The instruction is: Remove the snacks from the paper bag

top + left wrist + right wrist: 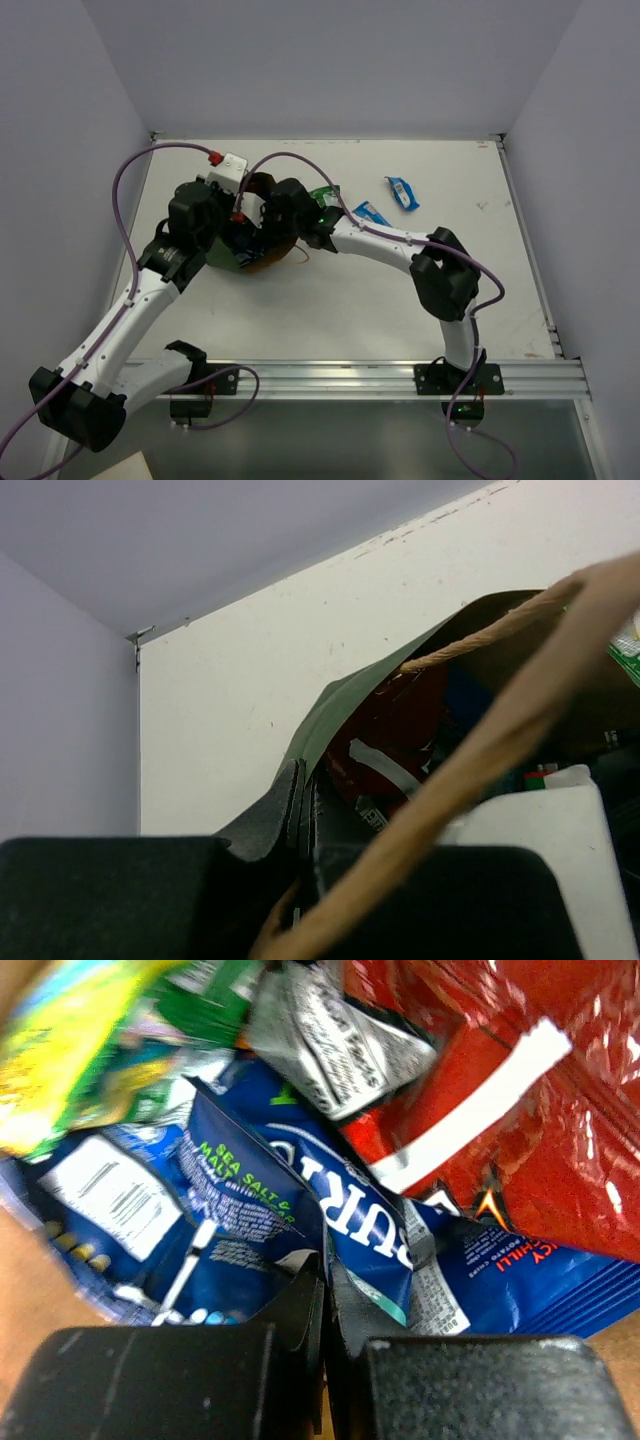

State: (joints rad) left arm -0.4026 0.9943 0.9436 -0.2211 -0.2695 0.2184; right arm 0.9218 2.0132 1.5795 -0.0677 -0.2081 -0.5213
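The dark green paper bag (pixel 224 256) stands upright on the table's left half, its mouth facing up. My left gripper (pixel 303 780) is shut on the edge of its green wall (pixel 335 705), and a tan handle (pixel 480 755) crosses in front. My right gripper (pixel 327 1282) is inside the bag, shut on the edge of a blue-and-white packet (pixel 350 1210). Around it lie the red-orange chip bag (pixel 520 1080), other blue packets (pixel 180 1260) and a green packet (pixel 90 1050). The red bag also shows in the left wrist view (pixel 395 730). In the top view my right gripper's fingertips are hidden in the bag's mouth.
Outside the bag, right of its mouth, lie a green packet (pixel 325 196), a blue-and-white packet (pixel 369 212) and a small blue bar (pixel 401 192). The walls close in at the back and both sides. A metal rail (pixel 400 378) runs along the near edge.
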